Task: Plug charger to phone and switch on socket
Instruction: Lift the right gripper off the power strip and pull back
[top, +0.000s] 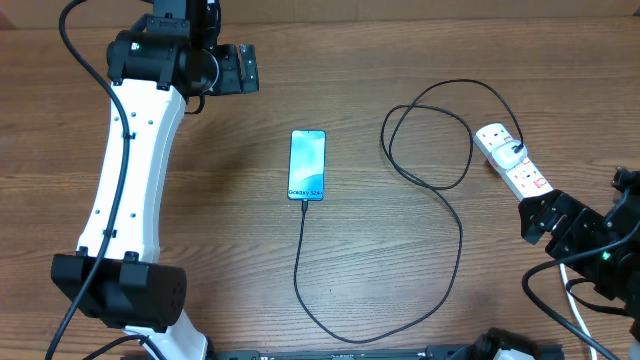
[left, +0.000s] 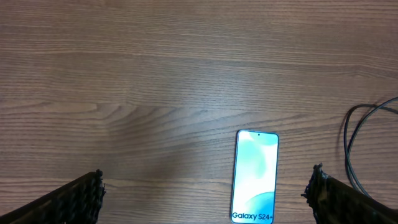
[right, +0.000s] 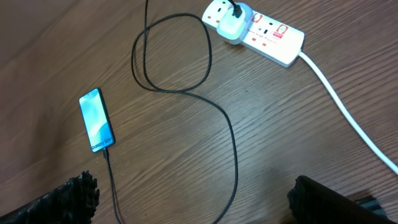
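Wood-grain table (top: 400, 290), three things lying on it.
Phone (top: 307, 165) mid-table, screen up; black charger cable (right: 236, 155) loops from its end to the white socket (top: 511, 160) on the right.

Socket (right: 273, 42) on or off: too small to tell

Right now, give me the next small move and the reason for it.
Probably ease the right gripper toward the red switches on the power strip. The cable already seems to meet the phone at its lower end. This gripper is open and empty, and it sits nearest the strip.
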